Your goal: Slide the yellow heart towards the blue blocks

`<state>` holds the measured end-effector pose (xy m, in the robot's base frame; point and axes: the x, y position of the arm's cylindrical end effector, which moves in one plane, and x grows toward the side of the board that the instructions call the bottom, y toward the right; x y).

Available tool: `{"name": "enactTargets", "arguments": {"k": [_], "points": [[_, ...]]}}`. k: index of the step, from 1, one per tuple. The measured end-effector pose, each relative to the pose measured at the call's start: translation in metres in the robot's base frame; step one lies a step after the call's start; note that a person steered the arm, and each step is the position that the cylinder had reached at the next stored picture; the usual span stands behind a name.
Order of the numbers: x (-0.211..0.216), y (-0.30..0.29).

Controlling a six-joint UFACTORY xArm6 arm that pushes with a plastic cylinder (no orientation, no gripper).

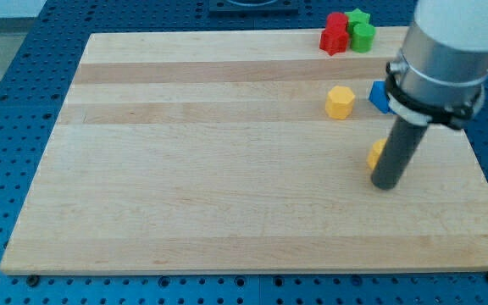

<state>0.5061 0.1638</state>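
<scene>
A: What is shown in the camera view?

B: A pale wooden board (227, 169) with lengthwise grain bands is seen lying on a blue perforated surface (7, 127). At the view's right, a dark straight rod is seen hanging from a grey and white cylindrical arm body (443, 59). My tip (385, 185) is set on the board, touching or just beside a yellow block (376, 153) on that block's near side.

A: Is that the yellow heart?

B: It cannot be told for certain. Only a sliver of that block is visible; the rest is hidden behind the rod, so its shape, its long axis and the way it points cannot be made out. A second yellow block (340, 102) is seen nearer the view's top, chunky and roughly hexagonal in outline, with no clear pointing direction.

A: And the blue blocks?

B: One blue block (379, 96) is seen just right of the second yellow block, partly covered by the arm body. Its shape is not clear.

A: Anything else?

B: Near the view's top edge, red blocks (335, 34) and green blocks (361, 30) are clustered, touching. All blocks appear matte and solid.

A: The tool's state?

B: No jaws are carried; a plain rod is all that is present.
</scene>
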Motion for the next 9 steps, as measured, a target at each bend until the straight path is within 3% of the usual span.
{"name": "enactTargets", "arguments": {"k": [2, 4, 6, 9], "points": [[0.023, -0.002], [-0.042, 0.001], [-0.012, -0.002], [-0.074, -0.002]]}}
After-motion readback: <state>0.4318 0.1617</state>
